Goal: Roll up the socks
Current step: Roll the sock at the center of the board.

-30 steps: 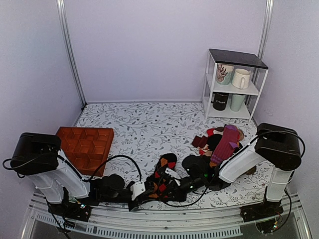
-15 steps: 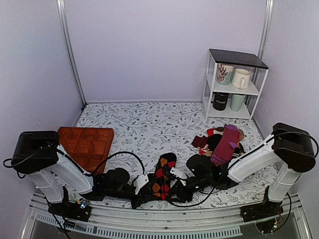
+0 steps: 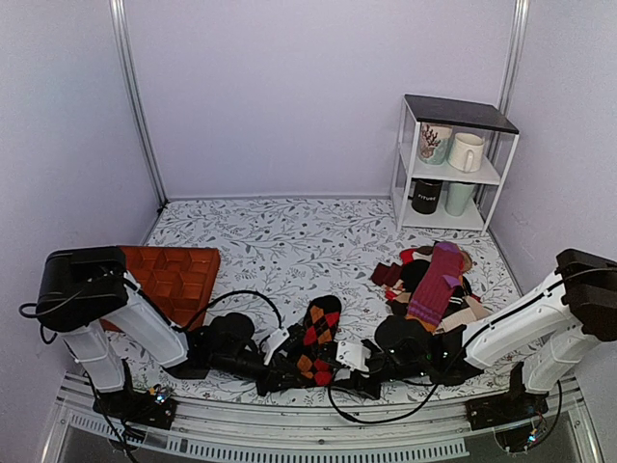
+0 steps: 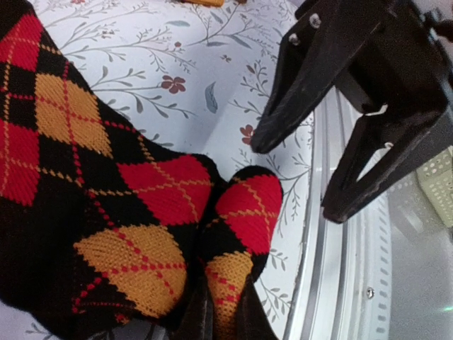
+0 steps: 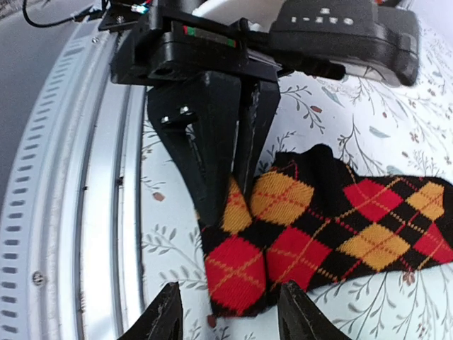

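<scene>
At the near edge, socks [image 3: 315, 338]: lying lengthwise on the tabletop [image 3: 289, 241], the pair together, one end by the rail [image 5: 85, 212].
Left claw [image 5: 226, 195]: clenched on that end, likely anchoring the start of the roll.
Right claw [image 5: 230, 315]: released and empty, just beside the same end, probably placed to take a fresh hold.
Top view: shows the full sock length, but the arms hide the pinch.
Wrist views: show the pinch itself and the empty gap opposite.

Floral-print table [image 3: 289, 241]: argyle socks [image 3: 315, 340] at near edge, orange tray [image 3: 178, 275] at left, sock pile [image 3: 434, 275] & mug rack [image 3: 448, 169] at rt.
</scene>
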You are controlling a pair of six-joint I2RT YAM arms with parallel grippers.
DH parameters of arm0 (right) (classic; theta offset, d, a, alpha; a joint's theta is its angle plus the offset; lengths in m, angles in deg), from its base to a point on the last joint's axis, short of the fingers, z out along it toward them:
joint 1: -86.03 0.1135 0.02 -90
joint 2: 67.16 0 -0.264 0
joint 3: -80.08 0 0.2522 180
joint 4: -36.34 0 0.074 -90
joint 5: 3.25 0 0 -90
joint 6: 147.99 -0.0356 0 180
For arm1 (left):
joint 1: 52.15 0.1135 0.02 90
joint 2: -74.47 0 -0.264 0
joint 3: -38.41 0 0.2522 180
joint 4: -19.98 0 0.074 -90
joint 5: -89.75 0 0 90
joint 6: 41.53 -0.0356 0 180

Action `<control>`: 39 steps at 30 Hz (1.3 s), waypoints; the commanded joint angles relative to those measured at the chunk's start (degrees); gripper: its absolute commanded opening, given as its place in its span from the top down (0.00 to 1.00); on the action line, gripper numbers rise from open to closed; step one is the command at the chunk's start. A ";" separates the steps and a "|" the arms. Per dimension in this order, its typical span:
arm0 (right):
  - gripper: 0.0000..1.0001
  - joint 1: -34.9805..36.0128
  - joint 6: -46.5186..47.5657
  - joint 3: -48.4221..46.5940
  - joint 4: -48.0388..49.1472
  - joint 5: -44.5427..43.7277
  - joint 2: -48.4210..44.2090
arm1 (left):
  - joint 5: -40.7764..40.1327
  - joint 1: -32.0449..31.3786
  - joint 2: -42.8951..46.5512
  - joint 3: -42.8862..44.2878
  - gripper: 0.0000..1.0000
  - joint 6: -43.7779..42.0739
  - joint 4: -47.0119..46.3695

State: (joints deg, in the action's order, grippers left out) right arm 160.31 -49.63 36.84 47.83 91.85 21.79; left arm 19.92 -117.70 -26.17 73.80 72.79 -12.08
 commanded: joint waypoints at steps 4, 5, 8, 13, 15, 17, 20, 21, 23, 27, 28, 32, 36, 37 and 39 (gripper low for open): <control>0.52 2.17 7.51 -4.28 2.95 -3.71 7.21 | 1.05 0.40 -4.40 -2.45 1.00 1.97 14.38; 0.53 2.23 7.70 -4.61 2.91 -3.50 7.89 | 1.02 0.36 -4.39 -2.47 1.00 1.95 14.40; 0.54 2.68 7.66 -5.10 2.59 -3.26 9.24 | 0.94 0.53 -4.30 -2.64 1.00 1.94 14.34; 0.59 3.03 5.34 -5.11 1.29 -3.40 10.33 | 1.06 0.64 -4.55 -2.73 1.00 1.88 13.71; 0.66 3.14 4.35 -5.02 0.85 -3.50 10.83 | 1.06 0.64 -4.75 -2.60 1.00 1.82 13.66; 0.73 3.10 2.89 -5.17 0.00 -3.95 11.53 | 1.17 0.71 -4.87 -2.40 1.00 1.68 13.59; 0.82 3.15 1.16 -5.67 -2.02 -4.70 13.08 | 1.23 0.72 -3.93 -2.59 1.00 1.70 12.64; 0.87 3.15 0.43 -5.65 -2.54 -4.72 13.38 | 0.79 0.74 -3.28 -2.64 0.98 1.64 12.43; 0.94 3.15 -1.43 -5.47 -3.40 -4.61 13.81 | -0.48 0.70 -1.28 -2.75 0.87 1.05 12.21; 0.98 2.93 -5.99 -4.83 -5.26 -3.29 14.50 | -4.57 0.62 5.65 -3.07 0.83 -1.96 12.53; 0.98 2.90 -7.32 -4.55 -5.54 -2.65 14.58 | -5.98 0.68 7.90 -3.00 0.82 -3.18 13.13; 0.98 1.54 -14.36 -3.18 -6.06 0.58 14.46 | -11.41 -0.07 18.85 -3.85 0.72 -9.89 13.31; 0.98 -2.18 -19.50 -2.44 -5.94 7.26 15.65 | -14.98 -1.73 27.92 -6.82 0.65 -17.04 8.57; 0.98 -3.17 -20.85 -2.75 -6.23 9.48 16.30 | -14.66 -2.14 29.43 -7.58 0.63 -18.75 7.55; 0.98 -5.05 -22.71 -3.73 -7.66 13.79 17.89 | -14.23 -2.62 31.02 -8.20 0.61 -21.66 6.95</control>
State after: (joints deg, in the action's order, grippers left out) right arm 158.39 -64.88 31.56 51.52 95.90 33.94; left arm 7.98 -118.73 1.70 67.57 60.04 -2.88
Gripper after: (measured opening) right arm 0.101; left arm 0.371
